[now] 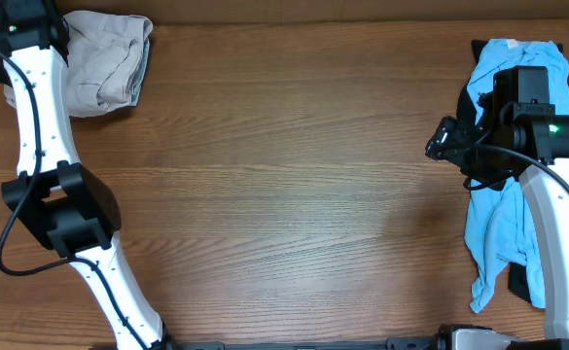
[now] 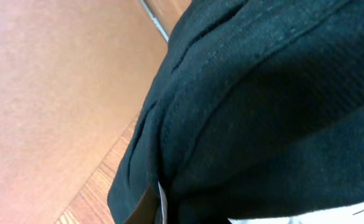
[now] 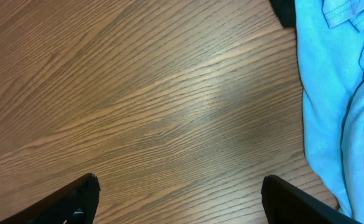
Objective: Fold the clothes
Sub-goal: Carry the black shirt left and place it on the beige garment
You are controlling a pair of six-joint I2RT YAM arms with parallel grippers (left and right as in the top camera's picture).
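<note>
Black garment (image 2: 262, 93) fills the left wrist view, its folds bunched at the bottom edge beside a thin white strip (image 2: 162, 202). My left gripper's fingers are hidden behind it, and the gripper is shut on this fabric. Overhead, my left arm (image 1: 33, 107) reaches to the table's far left corner, beside a crumpled beige garment (image 1: 109, 63). A light blue shirt (image 1: 503, 214) lies heaped along the right edge. My right gripper (image 1: 444, 144) hovers open just left of it over bare wood. In the right wrist view the right gripper (image 3: 178, 183) holds nothing, with the blue shirt (image 3: 337, 93) at right.
Dark fabric (image 1: 525, 284) pokes out from under the blue shirt near the front right, and a dark corner (image 3: 284, 12) shows by the shirt's top. The wooden table (image 1: 284, 185) spreads between the two arms. A pale floor or wall (image 2: 45, 81) shows beyond the table edge.
</note>
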